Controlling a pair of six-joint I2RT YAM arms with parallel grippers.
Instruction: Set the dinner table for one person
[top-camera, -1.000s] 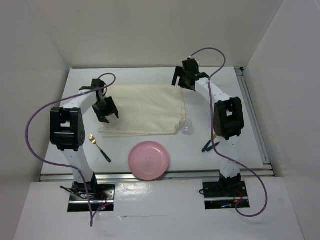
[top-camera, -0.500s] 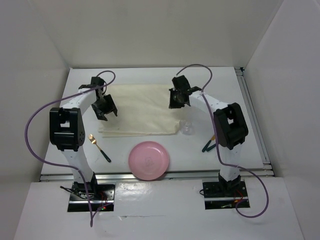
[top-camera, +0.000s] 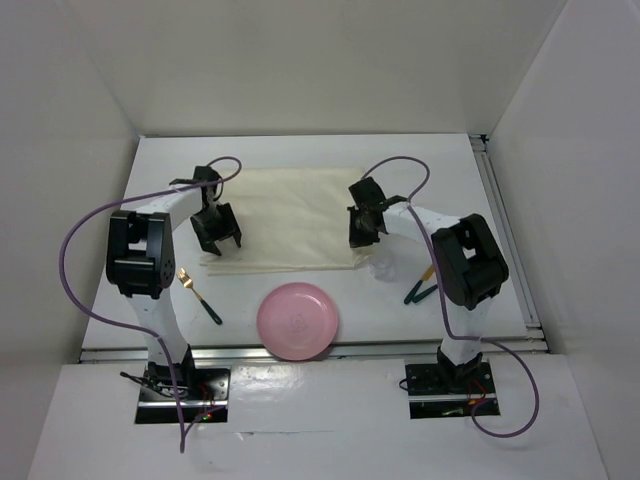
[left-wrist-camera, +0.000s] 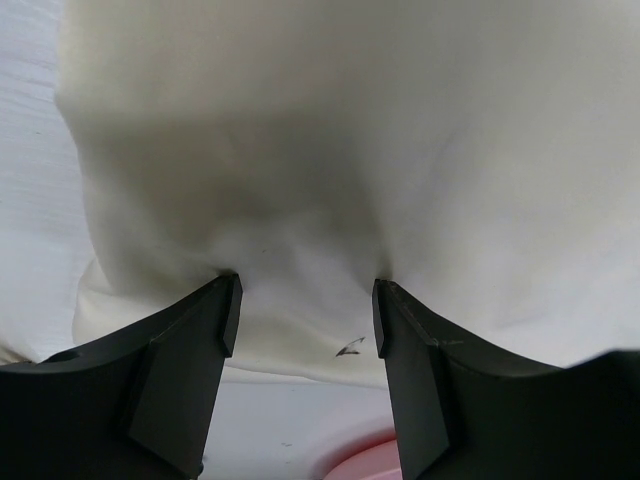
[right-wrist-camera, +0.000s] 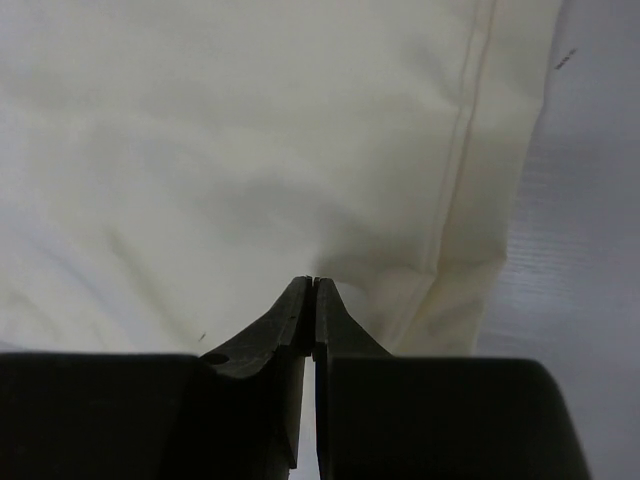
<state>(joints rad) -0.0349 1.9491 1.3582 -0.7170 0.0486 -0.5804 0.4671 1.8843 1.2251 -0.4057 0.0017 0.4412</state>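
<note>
Lit brightly and evenly from overhead. Washes table (top-camera: 470, 180) and walls (top-camera: 300, 70) to near-flat white, without hard glare. Throws only faint, soft shadows around the plate (top-camera: 298, 320). Reads sharp in the top view. Turns softer in both wrist views: pools grey shadow on the cloth (left-wrist-camera: 400, 120) ahead of the fingers (left-wrist-camera: 185, 360), renders those black and nearly featureless.
</note>
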